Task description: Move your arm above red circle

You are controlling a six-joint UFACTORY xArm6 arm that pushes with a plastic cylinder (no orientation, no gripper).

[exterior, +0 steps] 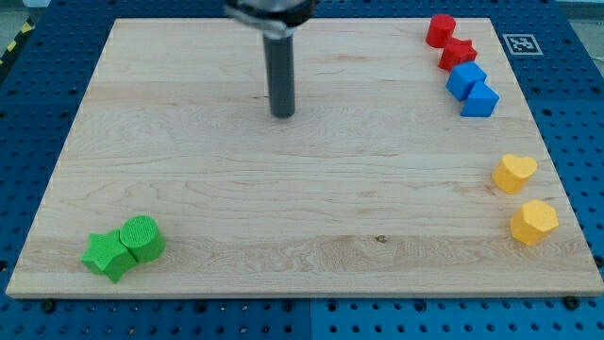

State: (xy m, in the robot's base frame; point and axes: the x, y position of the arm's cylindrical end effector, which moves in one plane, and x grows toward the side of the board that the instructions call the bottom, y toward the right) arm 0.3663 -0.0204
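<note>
Wooden board (302, 208) filled most of frame, blue pegboard table (576, 104) around it. Rod stood upper centre, my tip (283, 114) on bare wood, well apart from every block. No fingers on this rig, so nothing open, closed or gripping.

Red circle (440, 30) sat upper right, touching red star (459, 53); below them blue blocks (472, 90). Yellow heart (514, 173) and yellow hexagon (534, 222) right edge. Green star (106, 255) and green circle (142, 236) lower left.

Judged: task barely begun; sweep rightward to spot above red circle left.
</note>
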